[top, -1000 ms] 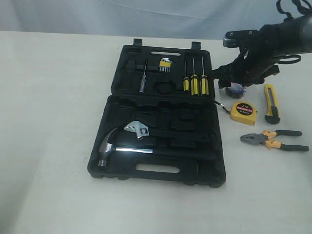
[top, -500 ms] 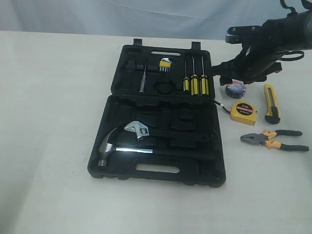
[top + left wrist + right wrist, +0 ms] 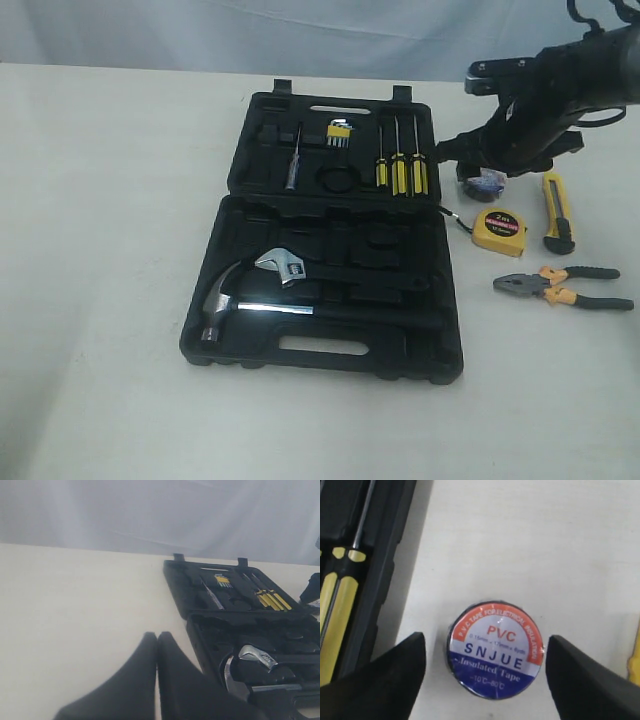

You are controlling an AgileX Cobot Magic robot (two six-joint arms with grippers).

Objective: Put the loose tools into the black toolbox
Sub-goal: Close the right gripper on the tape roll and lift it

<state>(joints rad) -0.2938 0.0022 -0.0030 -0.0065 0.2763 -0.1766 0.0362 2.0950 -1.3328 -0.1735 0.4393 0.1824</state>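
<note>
Under the spread right claw [image 3: 485, 652] — tape roll [image 3: 495, 651] labelled "PVC SNJUE".

1. The toolbox [image 3: 445, 330] lies open on the counter [image 3: 120, 250].
2. Right of it lie the tape roll [image 3: 487, 183], tape measure [image 3: 499, 231] and utility knife [image 3: 557, 212].
3. The pliers [image 3: 560, 287] lie before the tape measure.

The black toolbox [image 3: 340, 362] looks like matt moulded plastic. In it the hammer [image 3: 222, 292] head and the wrench [image 3: 282, 266] are bright polished metal that catches the glare. The screwdrivers [image 3: 399, 176] have glossy yellow plastic handles. At three o'clock of the lid, the tape roll [image 3: 495, 647] bears a shiny printed label. The table [image 3: 110, 220] is smooth and matt.
</note>
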